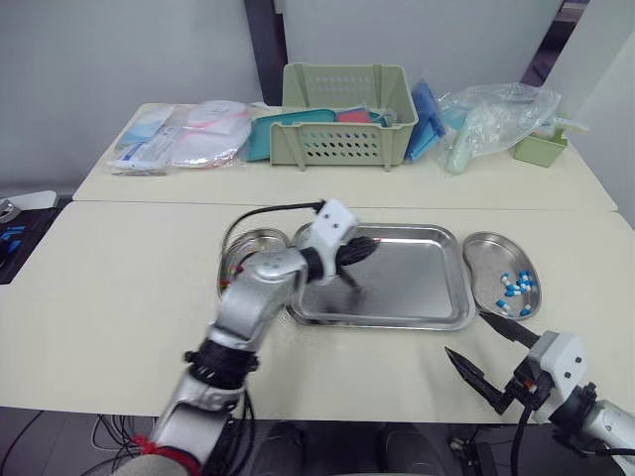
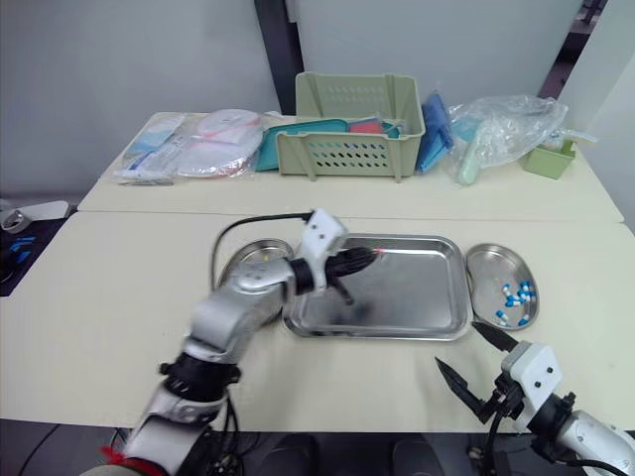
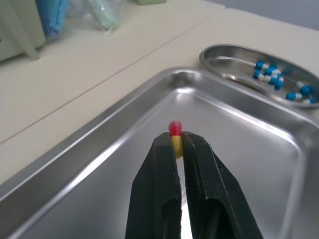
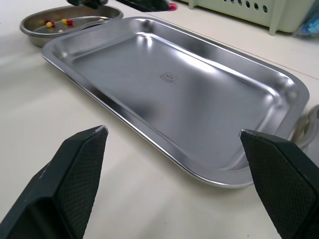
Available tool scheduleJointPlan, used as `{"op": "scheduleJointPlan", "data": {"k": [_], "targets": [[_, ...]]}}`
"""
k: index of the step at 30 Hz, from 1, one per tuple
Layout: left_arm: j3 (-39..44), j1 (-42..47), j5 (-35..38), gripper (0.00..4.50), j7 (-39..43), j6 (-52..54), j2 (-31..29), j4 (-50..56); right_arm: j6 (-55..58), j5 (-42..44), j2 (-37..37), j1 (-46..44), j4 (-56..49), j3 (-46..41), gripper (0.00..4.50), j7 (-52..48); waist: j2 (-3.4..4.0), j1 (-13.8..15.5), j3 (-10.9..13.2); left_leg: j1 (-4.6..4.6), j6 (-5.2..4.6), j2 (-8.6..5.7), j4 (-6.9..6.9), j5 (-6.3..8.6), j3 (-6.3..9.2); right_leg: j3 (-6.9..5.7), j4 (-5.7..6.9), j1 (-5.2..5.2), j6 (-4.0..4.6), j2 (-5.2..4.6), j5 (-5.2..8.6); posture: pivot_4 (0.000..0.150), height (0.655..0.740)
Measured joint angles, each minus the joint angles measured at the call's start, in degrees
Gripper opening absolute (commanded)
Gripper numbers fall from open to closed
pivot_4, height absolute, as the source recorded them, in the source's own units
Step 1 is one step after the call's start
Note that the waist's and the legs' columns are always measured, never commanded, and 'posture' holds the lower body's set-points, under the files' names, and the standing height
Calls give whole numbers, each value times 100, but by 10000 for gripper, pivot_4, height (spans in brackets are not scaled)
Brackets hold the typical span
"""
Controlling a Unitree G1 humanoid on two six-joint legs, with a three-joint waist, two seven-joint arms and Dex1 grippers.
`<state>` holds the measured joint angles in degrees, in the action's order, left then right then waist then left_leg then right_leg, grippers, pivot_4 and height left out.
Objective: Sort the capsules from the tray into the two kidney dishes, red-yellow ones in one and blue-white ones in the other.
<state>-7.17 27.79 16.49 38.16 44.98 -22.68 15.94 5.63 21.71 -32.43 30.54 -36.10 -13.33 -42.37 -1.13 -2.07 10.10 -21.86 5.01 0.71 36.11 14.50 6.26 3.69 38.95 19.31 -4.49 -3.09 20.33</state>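
R gripper (image 1: 464,333) sits nearest, over the cream tabletop (image 1: 119,288) by the front edge. Its two black fingers are spread wide w/ nothing between them, just short of the tray's front-right corner.

Next out is the rectangular stainless steel tray (image 1: 382,321). L gripper (image 3: 178,145) is over its left part, fingers pressed together on a red-yellow capsule (image 3: 175,128). The red end pokes out past the tips and the yellow half is pinched. A shadow on the steel below suggests it's lifted off the floor, not resting. In the R wrist view the rest of the tray bed reads as bare steel, so prob. the last one to sort.

Flanking the tray:
- Left steel kidney dish (image 1: 250,244), just beside the tray's left rim and partly behind the L arm. It holds red-yellow capsules (image 4: 50,23).
- Right steel kidney dish (image 1: 488,252), just beside the right rim. It holds blue-white capsules (image 1: 516,290).

Step in hand: pick is done, carry to the left dish isn't yet. Next move needs the L gripper to swing left, clear both the tray rim and the dish rim, get over the bowl, then open low so the capsule doesn't bounce out. R arm has no job here, it's fine where it is.

Far table, not part of the task: pale green slotted plastic basket (image 1: 342,129), clear plastic bag (image 1: 496,111), wrapped packets (image 1: 189,139).
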Motion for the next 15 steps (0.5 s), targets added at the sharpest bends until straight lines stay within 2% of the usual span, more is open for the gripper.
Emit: {"op": "scheduleJointPlan", "data": {"k": [4, 8, 15], "targets": [[891, -455, 184, 122, 83, 339, -920, 466, 100, 195, -308, -170, -91, 174, 45000, -351, -7, 56, 3, -4, -1, -8, 4, 1, 3, -5, -7, -6, 0, -7, 0, 1500, 7400], [1406, -1157, 317, 122, 175, 362, -1486, 694, 102, 230, -641, -538, -43, 465, 45000, -826, -13, 52, 6, -3, -1, -2, 0, 1, 8, -9, -8, -4, 0, -4, 0, 1500, 7400], [1884, -1873, 414, 122, 82, 388, -1748, 942, 311, 373, -754, -1165, 126, 825, 45000, -1068, -15, 49, 8, -4, -2, -2, 1, 1, 7, -7, -5, -4, 1, -4, 0, 1500, 7400]]}}
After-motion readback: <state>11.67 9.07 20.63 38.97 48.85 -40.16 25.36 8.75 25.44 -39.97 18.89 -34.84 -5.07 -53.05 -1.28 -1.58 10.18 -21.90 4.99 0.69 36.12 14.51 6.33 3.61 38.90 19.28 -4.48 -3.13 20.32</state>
